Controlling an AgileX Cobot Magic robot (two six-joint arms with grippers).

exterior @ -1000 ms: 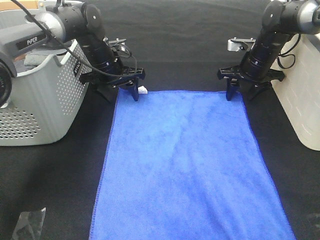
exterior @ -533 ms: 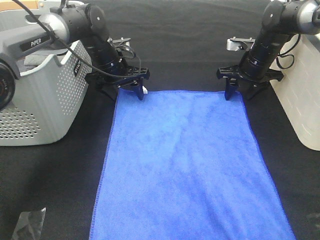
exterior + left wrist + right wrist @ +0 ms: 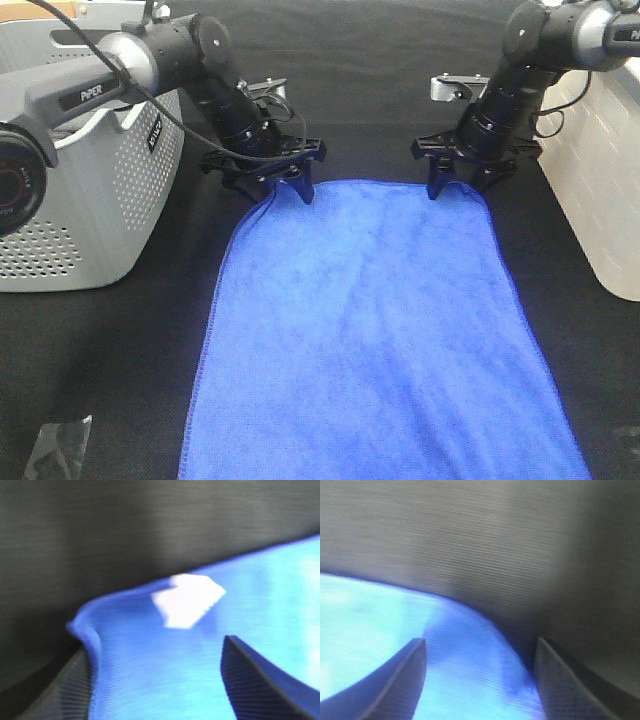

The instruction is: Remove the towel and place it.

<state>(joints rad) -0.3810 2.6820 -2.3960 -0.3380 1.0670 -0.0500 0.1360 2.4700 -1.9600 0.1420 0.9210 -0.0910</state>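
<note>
The royal-blue towel lies flat on the black table, running from the front edge to the two grippers at the back. My left gripper stands on its far left corner, its fingers apart and straddling the edge. In the left wrist view the white tag lies on the towel, whose corner curls up between the fingers. My right gripper stands the same way on the far right corner. The right wrist view shows the towel corner between that gripper's spread fingers.
A grey perforated basket stands at the left, beside the left arm. A white basket stands at the right edge. A scrap of clear plastic lies at the front left on the black table.
Both grippers have moved inward toward the middle. The towel's far corners have been drawn in with them, so the far edge is narrower and rounded. The left fingers have narrowed slightly.
</note>
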